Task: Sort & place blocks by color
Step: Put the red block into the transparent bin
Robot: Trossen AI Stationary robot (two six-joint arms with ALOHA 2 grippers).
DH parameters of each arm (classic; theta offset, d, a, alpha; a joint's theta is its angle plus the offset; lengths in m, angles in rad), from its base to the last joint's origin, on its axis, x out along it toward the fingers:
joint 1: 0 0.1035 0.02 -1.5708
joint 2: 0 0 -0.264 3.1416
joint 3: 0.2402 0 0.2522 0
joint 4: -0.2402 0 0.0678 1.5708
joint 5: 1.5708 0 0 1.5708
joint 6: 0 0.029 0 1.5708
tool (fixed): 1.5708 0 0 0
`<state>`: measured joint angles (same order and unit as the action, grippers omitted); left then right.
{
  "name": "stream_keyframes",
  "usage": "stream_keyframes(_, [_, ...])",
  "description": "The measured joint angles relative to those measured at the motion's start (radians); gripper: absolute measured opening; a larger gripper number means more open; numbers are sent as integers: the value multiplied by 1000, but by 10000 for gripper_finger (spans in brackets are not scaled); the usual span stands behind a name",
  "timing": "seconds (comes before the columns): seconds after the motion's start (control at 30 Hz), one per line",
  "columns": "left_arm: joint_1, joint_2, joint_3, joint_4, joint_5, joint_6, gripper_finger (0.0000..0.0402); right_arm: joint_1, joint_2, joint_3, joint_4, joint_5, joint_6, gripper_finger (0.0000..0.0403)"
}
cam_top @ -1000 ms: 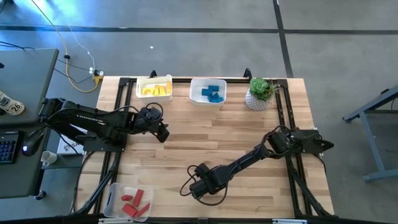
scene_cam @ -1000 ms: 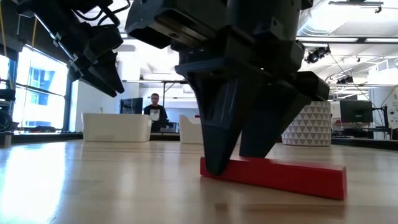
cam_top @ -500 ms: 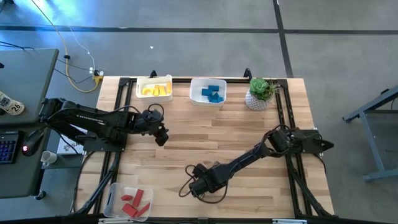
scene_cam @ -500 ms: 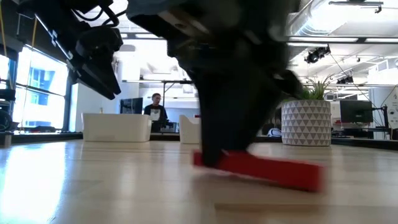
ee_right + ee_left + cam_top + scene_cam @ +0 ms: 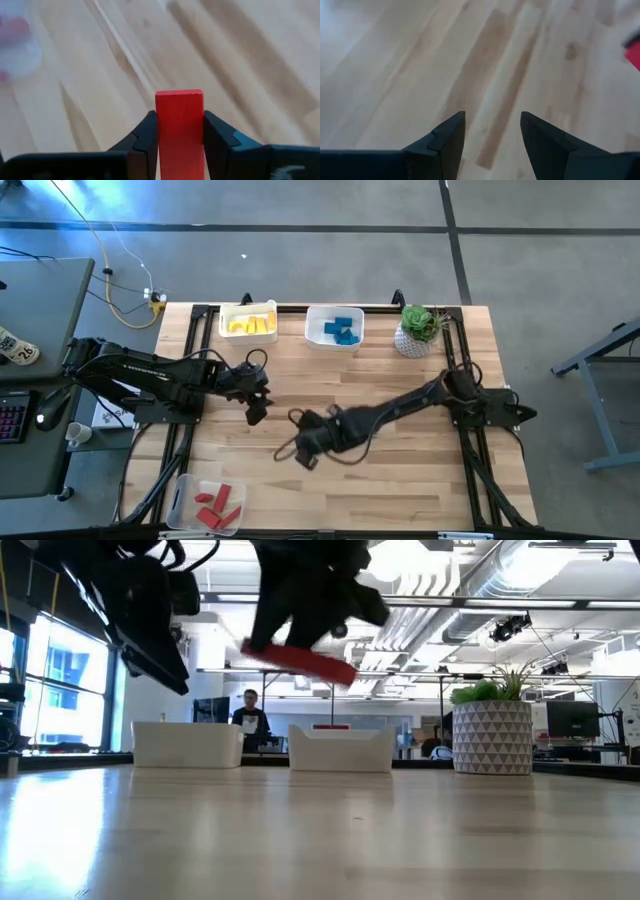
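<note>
My right gripper (image 5: pixel 298 452) hangs over the middle of the table, shut on a red bar (image 5: pixel 179 107). In the low view the bar (image 5: pixel 300 660) floats well above the tabletop. My left gripper (image 5: pixel 255 412) waits open over the wood a little to its left; nothing lies between its fingers (image 5: pixel 492 120). Yellow blocks lie in a white bin (image 5: pixel 248 323) at the far edge. Blue blocks fill the white bin (image 5: pixel 335 328) beside it. Red blocks lie in a white bin (image 5: pixel 207 505) at the near left corner. My right gripper pinches the red bar's two long sides (image 5: pixel 179 135) between its two fingers, which slant down from above. The bar's free end (image 5: pixel 179 95) sticks out past the fingertips. The bar is lifted clear of the table and tilted, its free end (image 5: pixel 340 670) lower.
A potted green plant (image 5: pixel 420 328) stands at the far right, next to the blue bin. Bare wood (image 5: pixel 400 480) stretches across the near half of the table. A person (image 5: pixel 250 715) sits in the room beyond the far edge.
My right gripper has shut on the red bar, which lay flat on the table, and has lifted it clear. It has carried the bar up and toward the far left, and the bar now hangs tilted. My left gripper has moved a little way over the table.
</note>
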<state>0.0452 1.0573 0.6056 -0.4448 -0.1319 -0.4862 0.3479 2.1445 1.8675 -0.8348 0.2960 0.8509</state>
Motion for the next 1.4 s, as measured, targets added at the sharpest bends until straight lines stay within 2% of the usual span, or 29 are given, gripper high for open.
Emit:
stream_keyframes(0.4, [-26,0,0,316,237,217,180,-119,-146,1,112,-16,-324,91])
stream_keyframes(0.73, [-58,0,0,510,241,228,180,-119,-254,3,215,42,-483,91])
stream_keyframes(0.97, [-72,0,0,639,200,228,180,-117,-256,3,244,25,-489,91])
stream_keyframes(1.4, [-72,0,0,681,217,205,180,-107,-255,3,258,45,-491,91])
